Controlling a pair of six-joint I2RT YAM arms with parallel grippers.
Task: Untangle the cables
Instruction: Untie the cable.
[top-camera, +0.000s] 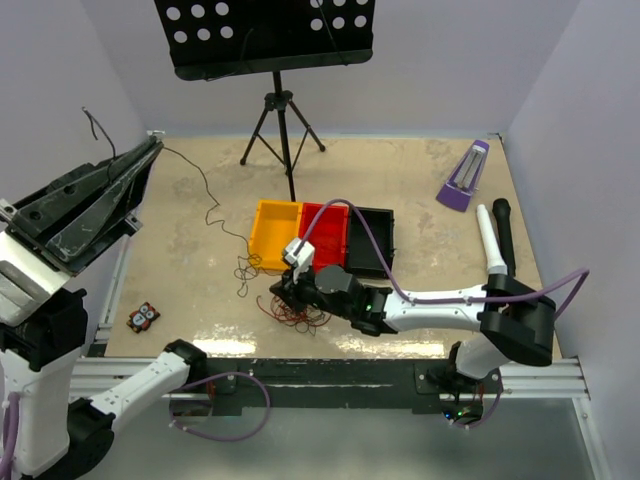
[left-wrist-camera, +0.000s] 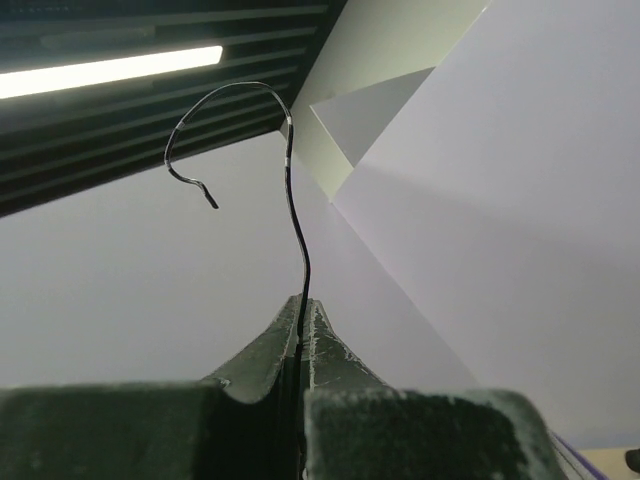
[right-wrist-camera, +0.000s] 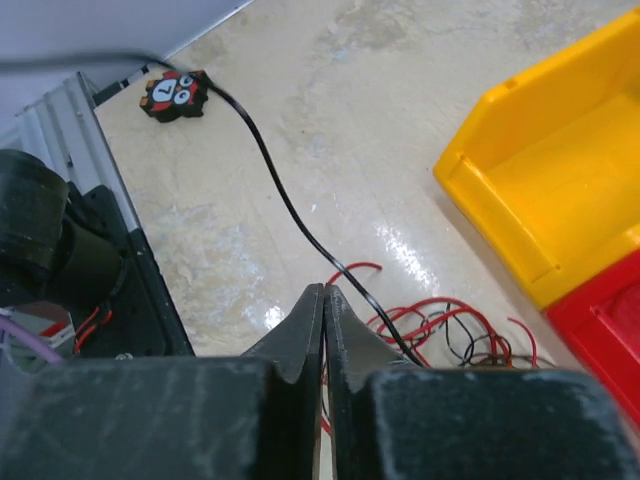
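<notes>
1. Here, the left claw (left-wrist-camera: 302, 308) was lifted high on the left side, well above the bench (top-camera: 420, 230).
2. Its two fingers were pressed tight on a black wire (left-wrist-camera: 288, 160). The end of that wire stuck up past the tips and curled over like a hook.
3. From the left claw, the black wire hung down across the bench to the clump of red and black wires (top-camera: 300, 318).
4. The clump lay on the bench near the front, just beside the yellow bin (top-camera: 275, 235).
5. A red bin (top-camera: 322, 235) sat next to the yellow one, and a black bin (top-camera: 382, 228) sat next to the red one, all in a row.
6. The right claw (right-wrist-camera: 323, 295) was down low at the clump, with its fingers pushed together.
7. A tiny bit of red showed in the slit between those fingers, but I could not tell if a wire was really caught there.
8. The black wire ran right past the tips of the right claw.
9. A small owl toy (top-camera: 143, 317) lay near the left edge of the bench.
10. A black music stand (top-camera: 265, 35) stood at the back, and a purple thing (top-camera: 463, 178) lay at the far right.
</notes>
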